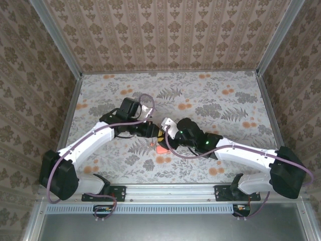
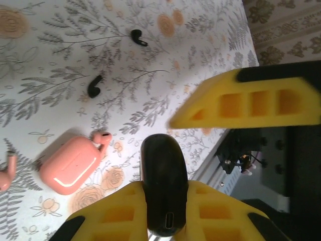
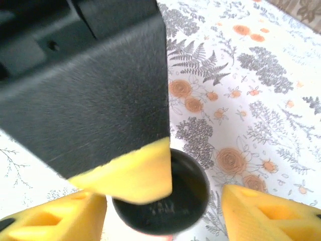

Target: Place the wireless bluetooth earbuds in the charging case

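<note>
Two tiny black earbuds (image 2: 139, 37) (image 2: 94, 86) lie apart on the floral table, far from both grippers. The salmon-pink charging case (image 2: 70, 165) lies shut on the table, seen from above as a pink spot (image 1: 161, 149) under the two meeting grippers. My left gripper (image 2: 164, 201) is shut on a round black disc (image 2: 163, 170) with a port in its edge, held above the table. My right gripper (image 3: 163, 211) is open, its yellow fingers wide on either side of the same disc (image 3: 185, 196). One of its fingers (image 2: 246, 103) crosses the left wrist view.
A pink earbud (image 2: 102, 138) rests against the pink case and another (image 2: 6, 170) lies to its left. The left gripper's finger (image 3: 125, 175) overlaps the disc in the right wrist view. Patterned walls (image 1: 170, 30) enclose the table; a metal rail (image 1: 170, 191) runs along its near edge.
</note>
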Robot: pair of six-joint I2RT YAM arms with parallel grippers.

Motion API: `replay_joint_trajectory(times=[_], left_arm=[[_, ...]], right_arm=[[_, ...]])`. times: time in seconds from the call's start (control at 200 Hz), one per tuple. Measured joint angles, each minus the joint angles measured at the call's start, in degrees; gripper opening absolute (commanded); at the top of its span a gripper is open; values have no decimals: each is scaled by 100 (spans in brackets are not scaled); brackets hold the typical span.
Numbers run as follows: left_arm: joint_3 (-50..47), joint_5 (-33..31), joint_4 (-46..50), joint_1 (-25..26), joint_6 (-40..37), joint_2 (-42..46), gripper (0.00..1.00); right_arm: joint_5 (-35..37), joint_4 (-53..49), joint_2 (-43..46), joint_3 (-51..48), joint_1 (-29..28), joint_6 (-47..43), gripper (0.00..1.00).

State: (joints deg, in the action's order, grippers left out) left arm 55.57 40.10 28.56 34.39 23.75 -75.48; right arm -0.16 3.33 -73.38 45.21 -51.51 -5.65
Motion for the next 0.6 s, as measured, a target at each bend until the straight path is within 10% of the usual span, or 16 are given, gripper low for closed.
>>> replay_joint_trajectory(times=[0.6], left_arm=[[-857, -42, -1513, -330, 396, 507, 5]], right_arm=[[-640, 234, 949, -389, 855, 935, 78]])
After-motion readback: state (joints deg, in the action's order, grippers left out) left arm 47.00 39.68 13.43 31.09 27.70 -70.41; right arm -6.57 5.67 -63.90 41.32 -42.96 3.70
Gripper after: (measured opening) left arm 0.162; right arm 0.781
